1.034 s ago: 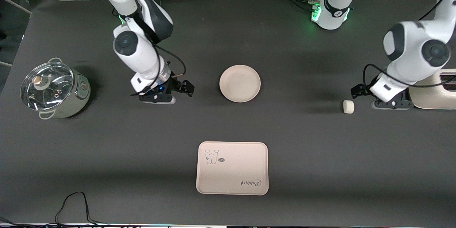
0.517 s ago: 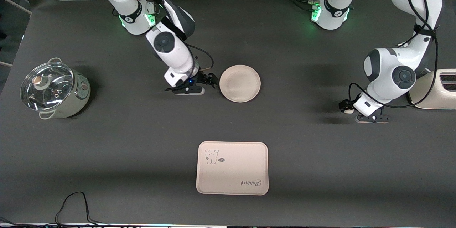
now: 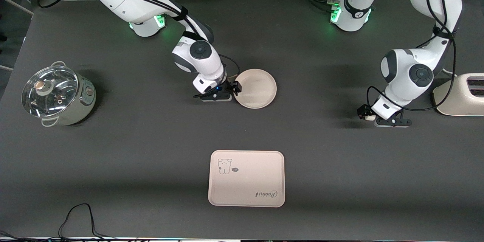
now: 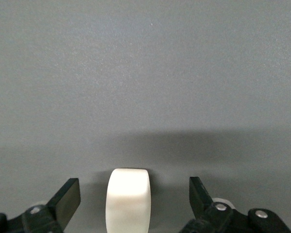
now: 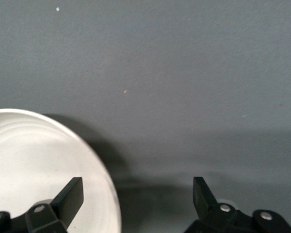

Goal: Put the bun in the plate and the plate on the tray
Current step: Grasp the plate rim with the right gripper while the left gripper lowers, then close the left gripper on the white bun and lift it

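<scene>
Left gripper (image 4: 131,199) low at the table, jaws spread wide around the bun (image 4: 128,199), not pinching it. Right gripper (image 5: 138,196) open at the plate (image 3: 255,88) rim, one finger over the plate. Tray (image 3: 246,178) nearer the camera, bare.

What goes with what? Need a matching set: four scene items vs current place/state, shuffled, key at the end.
Things:
1. bun
2. plate
3. tray
4. pot

Place or state:
A. nearest the front camera, nothing on it
B. rim between the open fingers of the right gripper
C. at the right arm's end of the table, glass lid on
D. on the table between the open fingers of the left gripper, not gripped

Pairs: 1-D, 2-B, 3-A, 4-C
</scene>
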Controlling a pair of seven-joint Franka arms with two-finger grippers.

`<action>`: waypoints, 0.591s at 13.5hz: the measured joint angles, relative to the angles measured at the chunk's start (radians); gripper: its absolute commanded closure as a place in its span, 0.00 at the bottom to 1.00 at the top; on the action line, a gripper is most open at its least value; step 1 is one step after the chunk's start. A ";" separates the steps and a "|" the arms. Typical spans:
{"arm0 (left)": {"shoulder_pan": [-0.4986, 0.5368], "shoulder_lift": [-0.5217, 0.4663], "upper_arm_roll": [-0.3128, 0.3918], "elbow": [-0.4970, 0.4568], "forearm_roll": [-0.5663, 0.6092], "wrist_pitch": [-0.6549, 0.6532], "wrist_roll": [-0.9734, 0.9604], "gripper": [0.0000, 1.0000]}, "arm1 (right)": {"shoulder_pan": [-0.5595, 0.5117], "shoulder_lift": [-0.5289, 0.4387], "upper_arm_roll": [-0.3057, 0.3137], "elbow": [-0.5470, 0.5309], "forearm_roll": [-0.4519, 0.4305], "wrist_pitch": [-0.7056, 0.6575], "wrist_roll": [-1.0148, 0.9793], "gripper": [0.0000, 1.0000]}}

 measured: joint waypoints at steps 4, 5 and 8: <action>0.000 0.001 0.000 -0.035 0.001 0.052 0.014 0.27 | 0.037 0.009 0.001 0.007 -0.003 0.000 0.030 0.32; 0.000 0.001 0.000 -0.038 0.001 0.053 0.021 0.37 | 0.043 0.009 0.001 0.008 -0.004 0.000 0.034 0.44; 0.000 0.001 0.001 -0.038 0.001 0.054 0.037 0.71 | 0.047 0.009 0.001 0.010 -0.018 0.000 0.040 0.88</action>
